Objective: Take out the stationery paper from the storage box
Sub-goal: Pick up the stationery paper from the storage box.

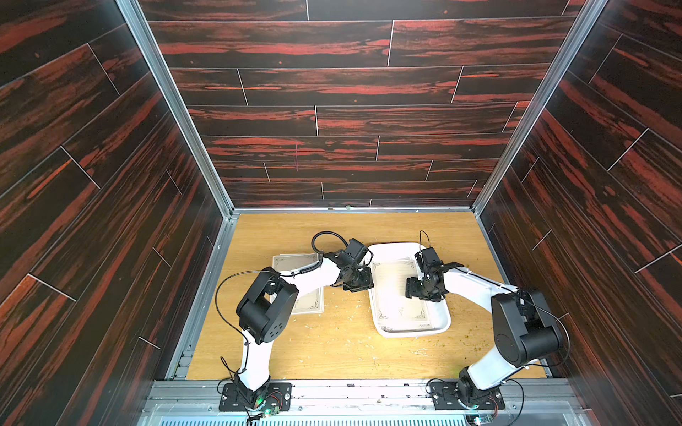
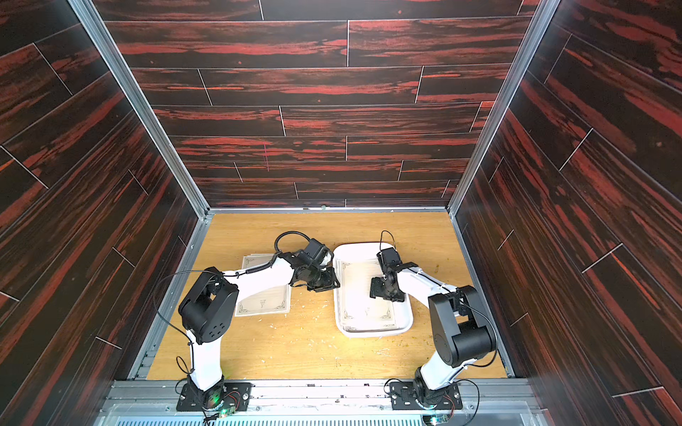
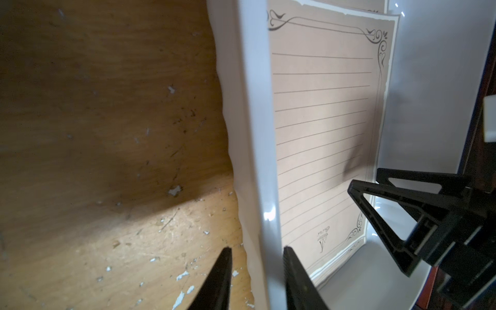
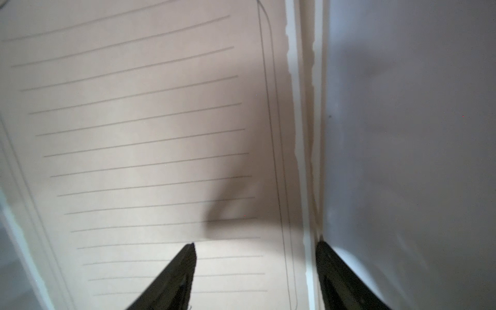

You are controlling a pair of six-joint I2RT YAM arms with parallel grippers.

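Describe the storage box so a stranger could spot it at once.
Start at the tan wooden table inside the dark red-panelled walls. Right of centre in both top views lies the storage box, a shallow white tray with rounded corners, holding stationery paper. Unlike the loose sheets lying bare on the wood beside it, it has a raised white rim.

we find the paper pile mostly hidden under the left arm, right gripper's contact with stationery paper unclear
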